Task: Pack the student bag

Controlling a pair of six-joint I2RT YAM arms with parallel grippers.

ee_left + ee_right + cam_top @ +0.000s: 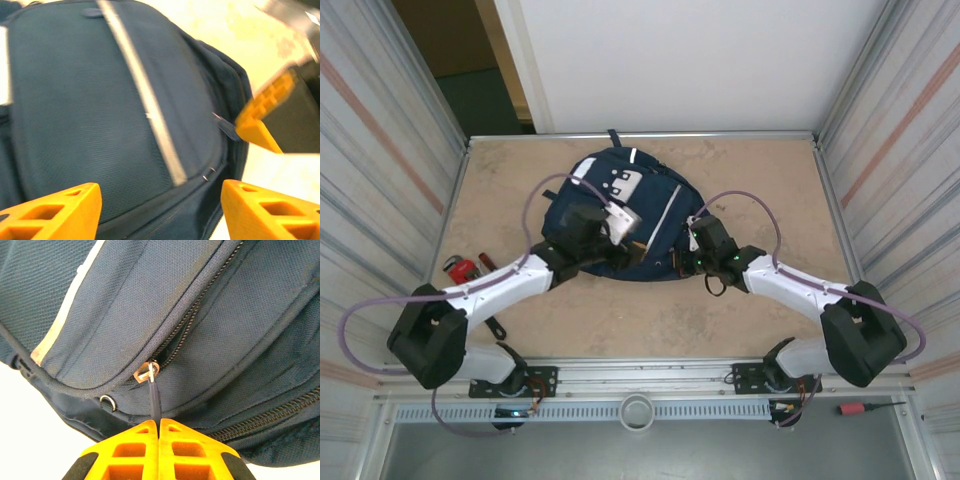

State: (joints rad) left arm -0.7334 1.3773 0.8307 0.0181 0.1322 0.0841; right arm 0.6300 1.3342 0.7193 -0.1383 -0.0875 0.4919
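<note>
Pinching zip pull (154, 399) of the student bag (650, 190), our R gripper (159, 423) is closed; L gripper (160, 202) hangs open, empty, above bag.

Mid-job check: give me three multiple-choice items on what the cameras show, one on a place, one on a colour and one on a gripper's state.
1. Where is the right gripper against the student bag?
A. at its far edge
B. at its near right edge
C. off by the left wall

2. What colour are the gripper fingers?
A. orange
B. green
C. white

3. How is the right gripper set?
A. wide open
B. shut on the zip pull
C. shut on a strap

Answers:
1. B, the top view puts it at the bag's near right rim.
2. A, the wrist views show orange.
3. B, the right wrist view shows the pull pinched between closed jaws.
</note>
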